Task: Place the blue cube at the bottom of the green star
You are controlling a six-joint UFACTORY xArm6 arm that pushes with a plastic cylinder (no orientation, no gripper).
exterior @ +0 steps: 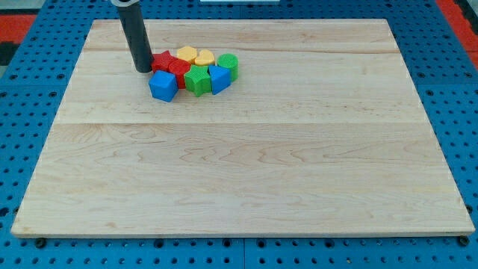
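The blue cube (163, 86) lies at the left end of a tight cluster of blocks near the view's top. The green star (199, 80) sits just right of it, with a small gap between them. My tip (143, 69) rests on the board up and left of the blue cube, touching the left side of a red block (163, 60). The rod rises from there out of the view's top.
The cluster also holds a second red block (180, 70), two yellow blocks (187, 54) (205, 58), a second blue block (219, 78) right of the star and a green cylinder (228, 66). The wooden board (239, 164) lies on blue pegboard.
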